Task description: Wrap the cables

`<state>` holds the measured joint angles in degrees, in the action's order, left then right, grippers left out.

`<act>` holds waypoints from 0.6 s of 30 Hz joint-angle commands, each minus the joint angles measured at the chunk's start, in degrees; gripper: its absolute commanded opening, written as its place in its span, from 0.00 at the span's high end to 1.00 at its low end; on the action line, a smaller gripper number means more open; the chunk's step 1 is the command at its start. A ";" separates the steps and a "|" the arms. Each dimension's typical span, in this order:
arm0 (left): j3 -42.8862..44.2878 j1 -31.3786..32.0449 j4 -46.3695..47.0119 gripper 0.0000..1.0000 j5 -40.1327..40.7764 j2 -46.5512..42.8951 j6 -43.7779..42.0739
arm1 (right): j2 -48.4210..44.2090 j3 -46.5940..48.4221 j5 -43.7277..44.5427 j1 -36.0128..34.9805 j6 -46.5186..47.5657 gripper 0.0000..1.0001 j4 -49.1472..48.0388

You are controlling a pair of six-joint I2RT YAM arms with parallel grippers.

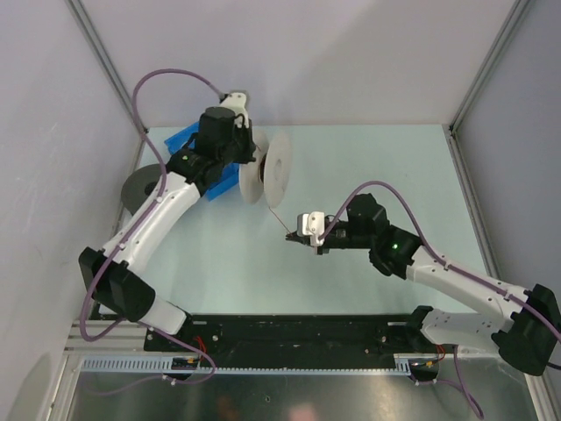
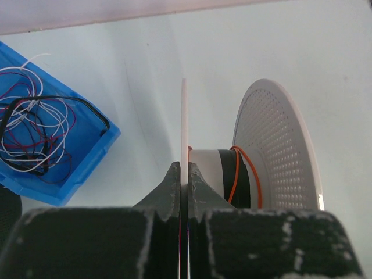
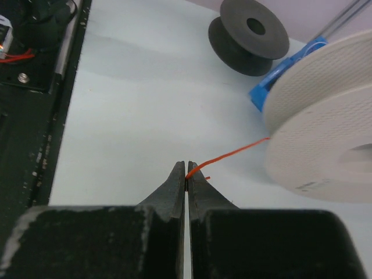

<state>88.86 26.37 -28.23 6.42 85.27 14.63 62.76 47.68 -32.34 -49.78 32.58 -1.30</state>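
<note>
A white spool (image 1: 270,167) is held up in the air over the back of the table. My left gripper (image 1: 252,165) is shut on its thin near flange (image 2: 184,116); the perforated far flange (image 2: 279,151) is to the right. A few turns of orange cable (image 2: 239,174) lie round the spool's dark core. From the spool (image 3: 325,145) one thin orange cable (image 3: 232,153) runs down to my right gripper (image 3: 186,165), which is shut on its end. Seen from above, the cable (image 1: 277,217) stretches between the spool and the right gripper (image 1: 290,235).
A blue bin (image 2: 87,145) holding loose white, red and black wires (image 2: 35,128) sits left of the spool, under the left arm (image 1: 188,140). A dark empty spool (image 3: 249,36) lies flat by the left wall (image 1: 140,186). A black rail (image 1: 289,338) runs along the near edge.
</note>
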 commanded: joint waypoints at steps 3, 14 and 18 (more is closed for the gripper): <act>-2.99 1.45 4.70 1.00 -1.54 -0.31 -12.48 | -1.52 6.68 1.35 1.54 10.15 1.00 7.01; -10.95 5.38 4.72 1.00 -18.36 -4.59 -23.53 | 2.59 15.21 -6.22 15.87 8.02 1.00 5.43; -13.07 6.91 4.47 1.00 -25.31 -7.44 -27.31 | 5.04 17.66 -11.33 20.60 5.87 1.00 6.41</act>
<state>77.58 32.58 -23.92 -11.14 83.46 -1.28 67.33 59.18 -38.54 -33.95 40.58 8.54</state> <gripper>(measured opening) 0.033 0.020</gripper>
